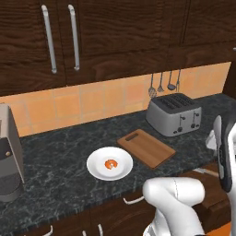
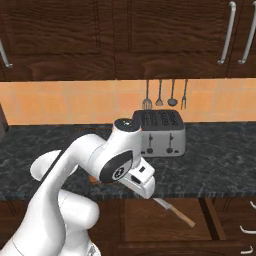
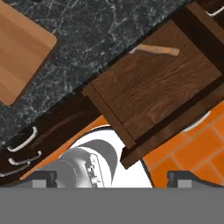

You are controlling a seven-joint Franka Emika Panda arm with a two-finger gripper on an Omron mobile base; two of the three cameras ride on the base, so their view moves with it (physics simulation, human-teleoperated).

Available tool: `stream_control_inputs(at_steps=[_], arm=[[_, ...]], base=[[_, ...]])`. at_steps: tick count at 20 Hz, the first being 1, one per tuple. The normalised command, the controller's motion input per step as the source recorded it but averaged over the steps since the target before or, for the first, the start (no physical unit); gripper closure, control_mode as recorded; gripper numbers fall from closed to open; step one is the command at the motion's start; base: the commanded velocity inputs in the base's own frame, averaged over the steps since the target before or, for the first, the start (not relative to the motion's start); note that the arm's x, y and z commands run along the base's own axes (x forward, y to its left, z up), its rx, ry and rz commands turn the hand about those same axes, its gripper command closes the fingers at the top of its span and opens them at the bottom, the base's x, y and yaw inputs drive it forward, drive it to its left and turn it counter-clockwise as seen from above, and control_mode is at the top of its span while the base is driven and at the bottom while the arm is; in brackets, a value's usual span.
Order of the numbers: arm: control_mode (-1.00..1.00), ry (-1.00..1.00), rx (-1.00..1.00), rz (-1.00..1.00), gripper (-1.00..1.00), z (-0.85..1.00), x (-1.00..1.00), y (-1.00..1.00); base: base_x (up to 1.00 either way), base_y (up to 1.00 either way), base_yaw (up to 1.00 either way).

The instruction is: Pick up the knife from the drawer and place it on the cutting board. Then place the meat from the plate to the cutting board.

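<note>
— Since the knife (image 3: 154,50) lies at the far back of the open drawer (image 3: 153,92), partly under the counter edge (image 3: 109,52), what do you think can go wrong?

— I think the reach is the problem. The blade end is under the dark stone, so the fingers have only the tan handle to take. If they come down too near the lip, they may hit the counter or push the knife deeper.

— And the gripper (image 3: 112,177), is it holding something?

— No, it is spread wide and empty, high above the drawer. The knife is flat and thin; the tips may slide over it.

— What about the other things?

— The cutting board (image 1: 146,147) is on the counter, just beside the plate (image 1: 99,171), and the meat (image 1: 110,164) sits on the plate. A knife placed carelessly could roll toward the toaster (image 1: 175,113).

— What is hard to see?

— Most of the blade is hidden. In the right base view the arm covers the board and plate.
</note>
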Motion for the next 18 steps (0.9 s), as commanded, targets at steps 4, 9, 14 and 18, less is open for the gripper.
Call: stream_control_inputs(at_steps=[4, 9, 14, 18], arm=[[-1.0, 0.03, 0.1, -0.24, -1.0, -0.36, -0.53, -0.89], [-1.0, 0.07, 0.12, -0.23, -1.0, -0.18, -0.43, -0.85], [-1.0, 0.13, 0.1, -0.2, -1.0, 0.0, -0.14, -0.66], [-1.0, 0.07, 0.11, -0.16, -1.0, -0.18, 0.0, -0.55]], base=[[0.0, 0.0, 0.0], [0.0, 0.0, 0.0], [0.0, 0.0, 0.0], [0.0, 0.0, 0.0]])
